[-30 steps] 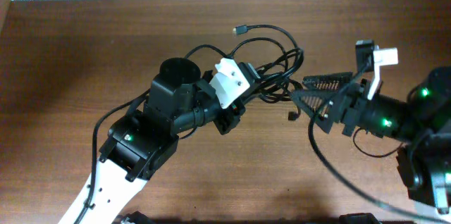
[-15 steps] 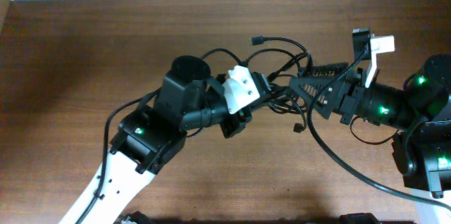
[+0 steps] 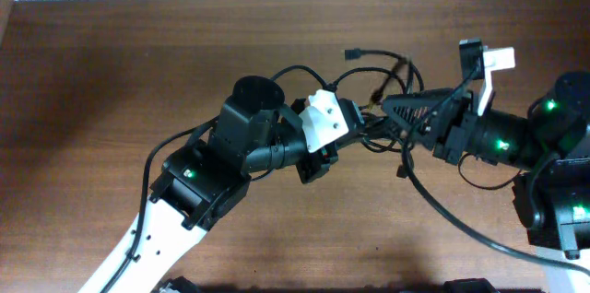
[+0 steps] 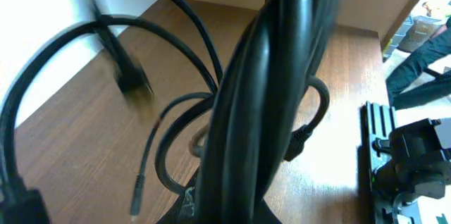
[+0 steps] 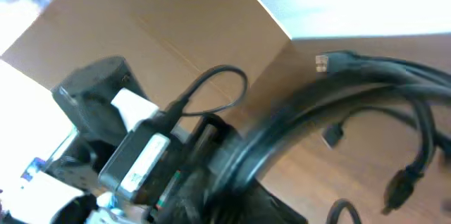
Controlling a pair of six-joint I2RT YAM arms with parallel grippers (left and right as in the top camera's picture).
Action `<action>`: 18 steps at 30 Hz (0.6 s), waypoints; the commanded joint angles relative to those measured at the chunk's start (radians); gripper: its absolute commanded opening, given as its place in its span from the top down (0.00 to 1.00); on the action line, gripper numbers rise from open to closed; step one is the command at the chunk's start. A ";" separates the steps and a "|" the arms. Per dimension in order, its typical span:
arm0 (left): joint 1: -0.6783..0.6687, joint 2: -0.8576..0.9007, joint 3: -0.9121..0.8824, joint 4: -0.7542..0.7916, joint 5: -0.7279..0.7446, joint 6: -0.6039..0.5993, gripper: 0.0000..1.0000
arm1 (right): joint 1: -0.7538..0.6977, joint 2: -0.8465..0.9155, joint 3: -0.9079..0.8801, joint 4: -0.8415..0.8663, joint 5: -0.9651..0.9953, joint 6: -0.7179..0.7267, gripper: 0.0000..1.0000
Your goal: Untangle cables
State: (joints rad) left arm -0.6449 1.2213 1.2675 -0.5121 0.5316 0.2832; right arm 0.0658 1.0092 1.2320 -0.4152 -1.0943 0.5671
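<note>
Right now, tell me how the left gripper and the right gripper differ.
The left gripper carries a white cover behind its jaws; the right gripper shows a black ribbed triangle. The left gripper reaches in from the lower left of the overhead view, the right gripper from the right. Both meet at the cables.

Nothing legible from where I stand: the white sticker (image 5: pixel 139 160) on the dark box (image 5: pixel 113 175) left of the cables (image 5: pixel 352 97) carries print too blurred to read.
</note>
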 commanded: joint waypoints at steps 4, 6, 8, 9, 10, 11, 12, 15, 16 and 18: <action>0.000 -0.012 0.003 0.002 -0.159 -0.241 1.00 | -0.010 -0.011 0.008 0.162 -0.105 -0.039 0.96; 0.000 -0.022 0.003 0.002 -0.179 -0.276 1.00 | -0.018 -0.016 0.008 0.161 -0.106 -0.039 0.96; 0.000 -0.041 0.003 0.002 -0.228 -0.299 1.00 | -0.032 -0.018 0.008 0.159 -0.114 -0.039 0.96; 0.000 -0.054 0.003 0.001 -0.263 -0.299 1.00 | -0.039 -0.018 0.008 0.159 -0.118 -0.039 0.96; 0.000 -0.068 0.003 -0.003 -0.299 -0.299 1.00 | -0.048 -0.018 0.008 0.159 -0.126 -0.039 0.96; 0.000 -0.081 0.003 -0.011 -0.335 -0.299 1.00 | -0.060 -0.019 0.008 0.158 -0.133 -0.039 0.96; 0.000 -0.091 0.003 -0.018 -0.364 -0.300 1.00 | -0.071 -0.020 0.008 0.156 -0.138 -0.038 0.96; 0.000 -0.137 0.003 -0.080 -0.578 -0.367 1.00 | -0.116 -0.030 0.008 0.136 -0.156 -0.038 0.96; 0.000 -0.147 0.003 -0.104 -0.640 -0.376 1.00 | -0.131 -0.035 0.008 0.123 -0.155 -0.038 0.96; 0.000 -0.159 0.003 -0.143 -0.724 -0.404 1.00 | -0.161 -0.042 0.008 0.105 -0.155 -0.038 0.96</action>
State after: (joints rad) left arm -0.6510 1.1049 1.2678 -0.5919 0.1253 -0.0448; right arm -0.0463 1.0050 1.2289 -0.3000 -1.2140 0.5419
